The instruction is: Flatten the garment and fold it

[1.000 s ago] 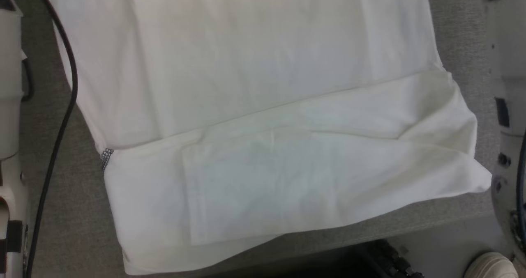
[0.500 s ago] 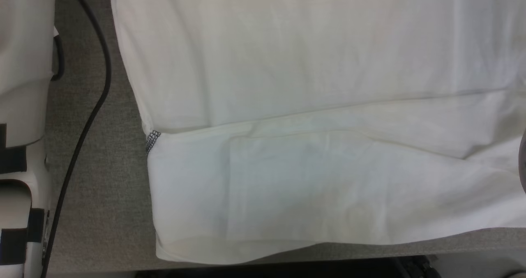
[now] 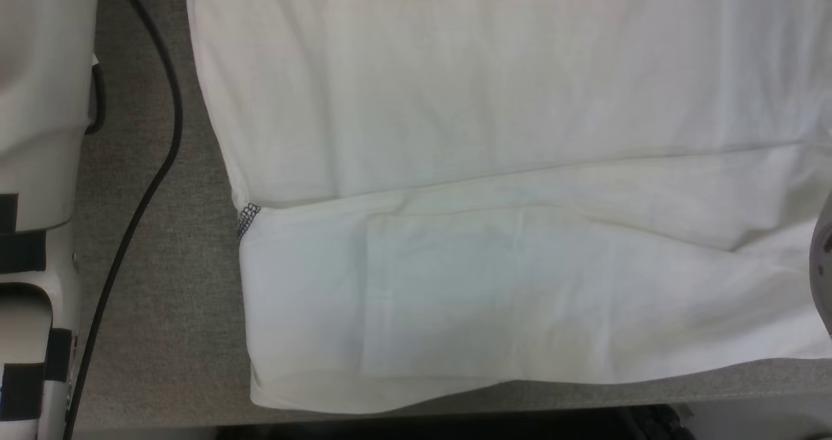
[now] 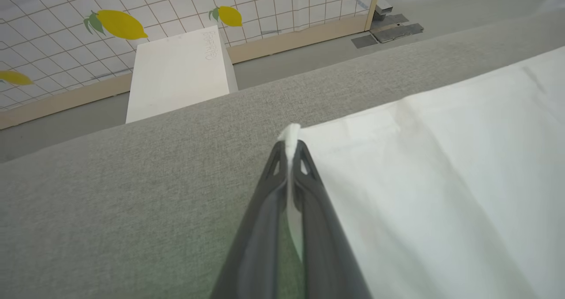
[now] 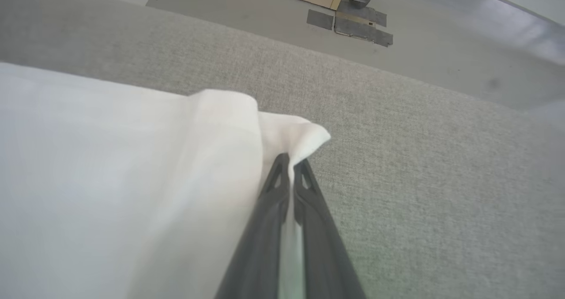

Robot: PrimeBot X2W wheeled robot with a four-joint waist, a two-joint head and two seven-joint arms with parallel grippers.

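Head view: the garment (image 3: pixel 520 134) lies spread over the grey cloth-covered table (image 3: pixel 162 297), with a layer doubled back along its near side, which sits just inside the table's near edge. In the left wrist view the left gripper (image 4: pixel 289 146) is pinched shut on one corner of it, a tuft of cloth poking past the tips. In the right wrist view the right gripper (image 5: pixel 289 162) is closed on another, bunched corner. The fold should go well if both corners rise together and level, with the edge between them kept taut, since thin fabric sags and creases. The bunched right corner may need smoothing afterwards.
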